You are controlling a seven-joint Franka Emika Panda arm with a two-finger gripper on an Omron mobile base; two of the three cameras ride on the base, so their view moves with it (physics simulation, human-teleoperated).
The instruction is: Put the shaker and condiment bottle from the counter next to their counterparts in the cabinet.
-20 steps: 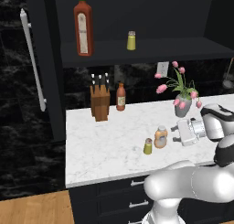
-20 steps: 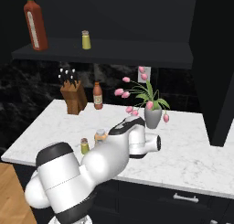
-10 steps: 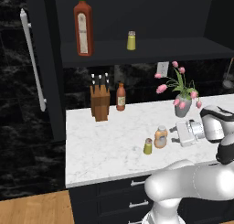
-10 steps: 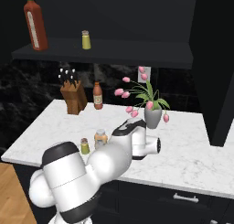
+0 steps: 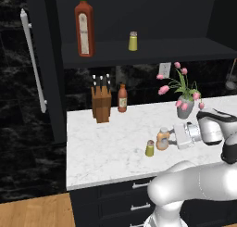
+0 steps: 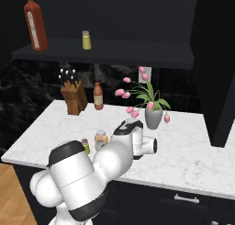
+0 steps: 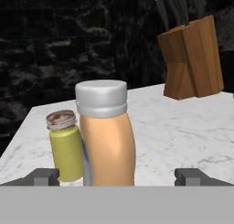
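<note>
Hand view had the condiment bottle point(image 7: 107, 136) centred and upright between the two fingertips point(image 7: 43, 176), which stood wide apart on either side with marble showing between one tip and the bottle and the shaker filling the gap on the other side. Jaws were spread, gripping nothing. The shaker point(image 7: 67, 144) stood just beside the bottle on one flank, close enough that I could not tell whether they touched.

Left base view showed the gripper point(image 5: 173, 137) held level and low over the counter point(image 5: 102, 147), pointing sideways at the bottle point(image 5: 162, 138), with the shaker point(image 5: 150, 148) on the bottle's far side from the hand. A horizontal approach suits a squat bottle: the fingers can pass round its body below the shoulders. Both items were near the counter's front edge, on the marble.

The cabinet point(image 5: 46, 82) stood with its door swung aside, the counterparts on its shelf: the red sauce bottle point(image 5: 84, 27) and the small yellow shaker point(image 5: 133, 41), well apart, leaving room beside each.

Judgement: pre-grasp on the bottle, neither item delivered. Risk: the finger on the shaker's side may nudge it as the jaws advance or close, given how little gap there is.

Right base view had the knife block point(image 6: 73, 93), the slim red-brown bottle point(image 6: 97, 96) and the tulip vase point(image 6: 153, 116) towards the back of the counter, out of the way.
</note>
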